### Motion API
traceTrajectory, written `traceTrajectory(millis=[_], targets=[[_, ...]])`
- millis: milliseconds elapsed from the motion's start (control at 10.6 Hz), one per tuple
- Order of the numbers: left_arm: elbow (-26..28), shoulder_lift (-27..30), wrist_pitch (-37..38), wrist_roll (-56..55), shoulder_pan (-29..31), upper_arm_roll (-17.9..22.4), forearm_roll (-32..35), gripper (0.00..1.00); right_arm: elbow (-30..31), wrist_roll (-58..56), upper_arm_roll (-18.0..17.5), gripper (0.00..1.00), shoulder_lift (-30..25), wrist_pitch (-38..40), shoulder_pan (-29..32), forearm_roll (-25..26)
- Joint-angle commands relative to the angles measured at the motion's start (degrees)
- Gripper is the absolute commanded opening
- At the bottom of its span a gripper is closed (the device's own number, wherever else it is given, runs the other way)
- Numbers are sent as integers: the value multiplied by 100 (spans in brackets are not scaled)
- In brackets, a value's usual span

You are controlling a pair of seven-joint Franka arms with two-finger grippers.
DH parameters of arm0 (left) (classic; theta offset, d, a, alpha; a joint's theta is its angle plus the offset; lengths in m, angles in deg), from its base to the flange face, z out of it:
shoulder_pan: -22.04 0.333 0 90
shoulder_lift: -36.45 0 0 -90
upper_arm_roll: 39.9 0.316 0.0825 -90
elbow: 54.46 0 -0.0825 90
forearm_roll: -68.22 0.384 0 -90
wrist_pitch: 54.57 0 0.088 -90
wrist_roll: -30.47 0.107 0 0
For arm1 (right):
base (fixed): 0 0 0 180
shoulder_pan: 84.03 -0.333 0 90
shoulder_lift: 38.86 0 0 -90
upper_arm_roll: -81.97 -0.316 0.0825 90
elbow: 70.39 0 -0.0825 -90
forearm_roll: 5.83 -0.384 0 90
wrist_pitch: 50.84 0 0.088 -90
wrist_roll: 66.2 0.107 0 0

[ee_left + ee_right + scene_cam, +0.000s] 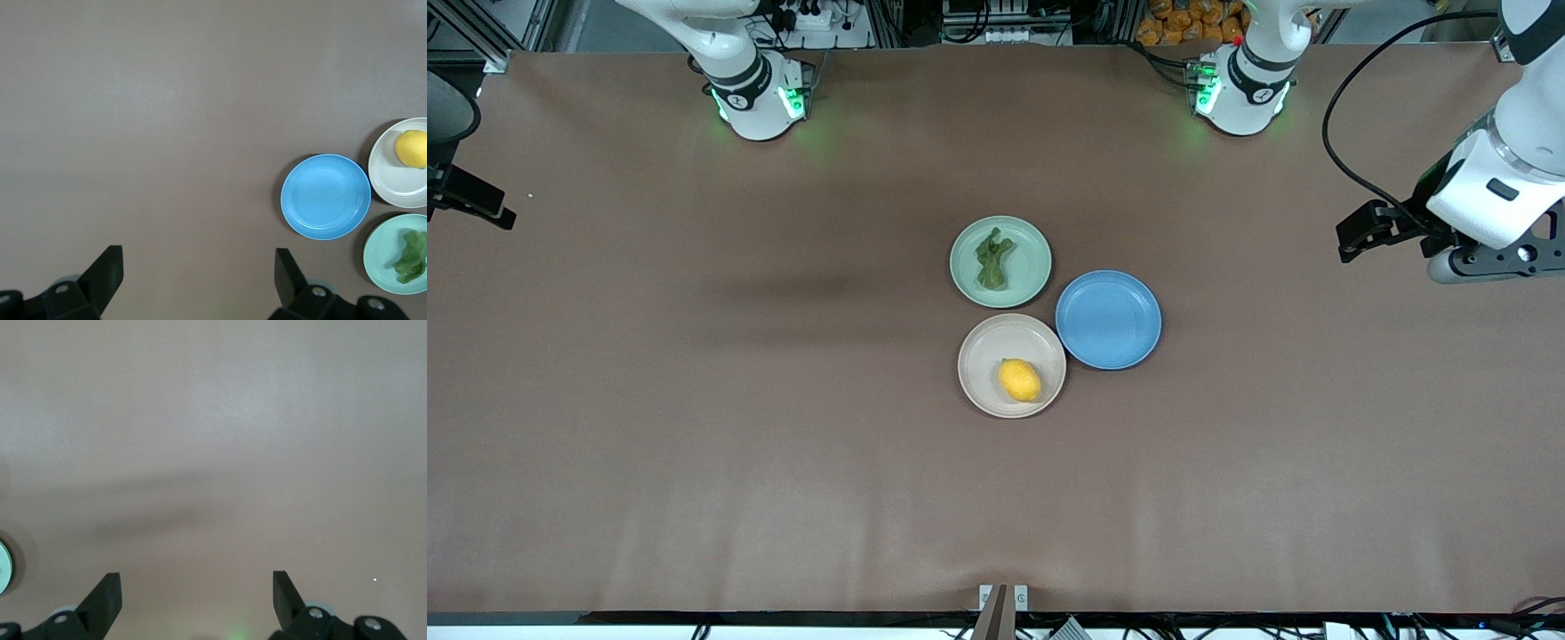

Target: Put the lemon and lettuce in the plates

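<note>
The lemon [1020, 380] lies in the beige-pink plate [983, 356]. The lettuce [993, 259] lies in the mint green plate [1033, 267], which is farther from the front camera. My left gripper [1374, 236] is open and empty, up over bare table at the left arm's end. My right gripper [467, 200] is open and empty over bare table at the right arm's end, partly cut off. The left wrist view shows its gripper [199, 257] open, with the lemon [411, 148], beige-pink plate [393, 183], lettuce [411, 257] and mint plate [383, 257]. The right wrist view shows its gripper [197, 581] open.
An empty blue plate [1108, 319] sits beside the two other plates, toward the left arm's end; it also shows in the left wrist view [325, 197]. The three plates nearly touch. A sliver of the mint plate [3, 567] shows in the right wrist view.
</note>
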Motion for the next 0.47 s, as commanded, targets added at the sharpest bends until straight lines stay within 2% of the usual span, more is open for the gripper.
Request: traceTrajectory(millis=[0, 378], targets=[[6, 43, 63, 114, 1, 8, -146, 100, -56, -44, -22, 100, -34, 48, -7, 4], [6, 43, 63, 123, 63, 8, -103, 100, -117, -26, -40, 100, -35, 65, -33, -23]])
